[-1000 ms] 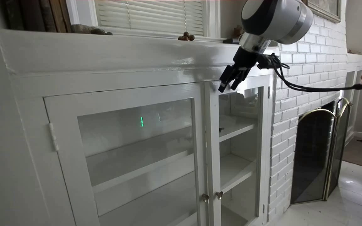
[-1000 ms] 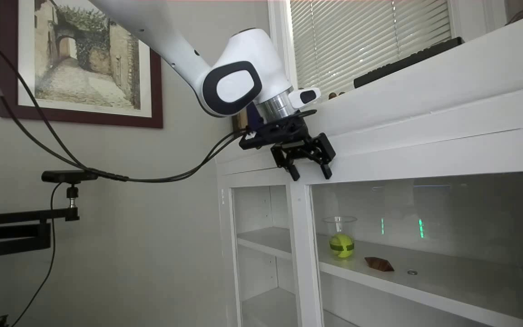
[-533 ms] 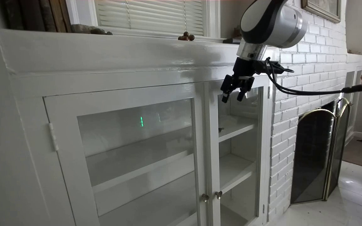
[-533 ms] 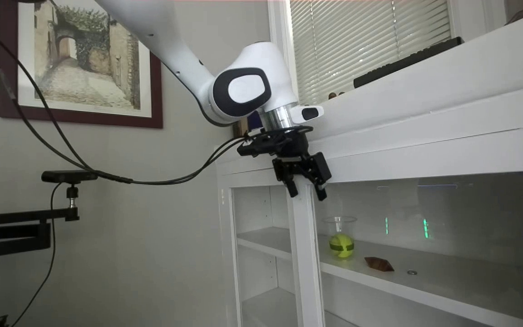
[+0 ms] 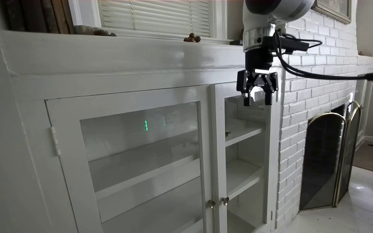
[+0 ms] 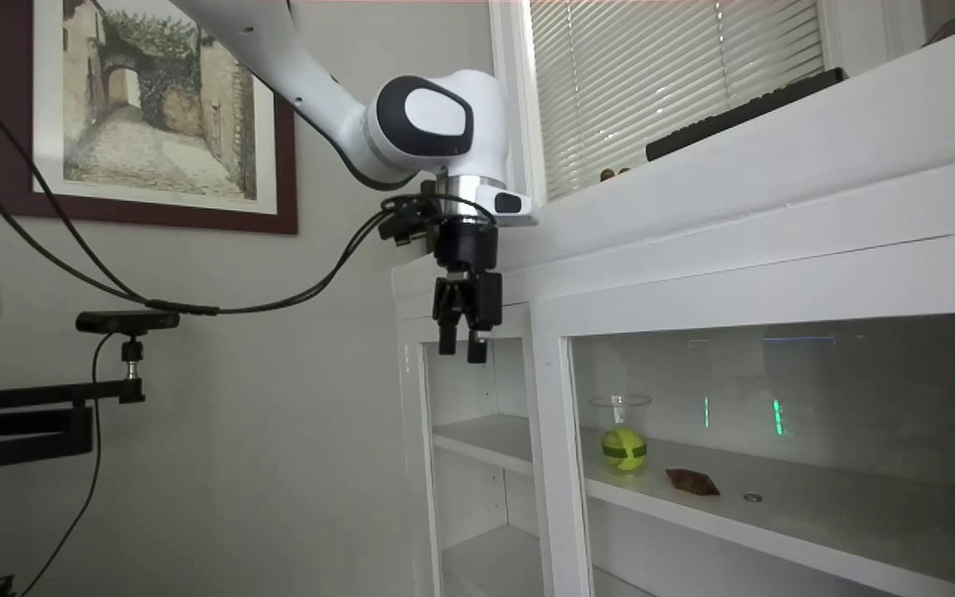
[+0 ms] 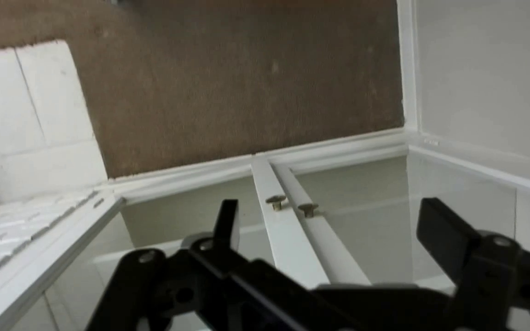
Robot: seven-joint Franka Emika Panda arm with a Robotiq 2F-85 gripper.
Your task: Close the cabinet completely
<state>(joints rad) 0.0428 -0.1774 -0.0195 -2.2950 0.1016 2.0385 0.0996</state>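
The white cabinet [image 5: 141, 100] has two glass-paned doors and shows in both exterior views [image 6: 759, 290] and in the wrist view [image 7: 283, 230]. Two small round knobs [image 5: 211, 203] sit side by side at the meeting edges. The door by the fireplace [image 5: 219, 145] is nearly shut; its edge stands slightly proud of the other door, as the wrist view shows. My gripper [image 5: 257, 100] points straight down, open and empty, in front of that door's upper part. It appears apart from the cabinet in an exterior view [image 6: 462, 344]. Its fingers [image 7: 331, 209] straddle the view of the knobs, which lie well below.
A black arched fireplace screen [image 5: 322, 161] stands beside the white brick wall [image 5: 306, 71]. A ledge above the doors carries wooden balls [image 5: 192, 38] and a dark bar [image 6: 747, 112]. A glass with a yellow ball [image 6: 622, 448] stands inside. A camera mount [image 6: 42, 406] juts out.
My gripper has turned from tilted against the door's upper edge to pointing straight down and has moved back from the cabinet. The door by the fireplace swung slightly inward early on, then held still.
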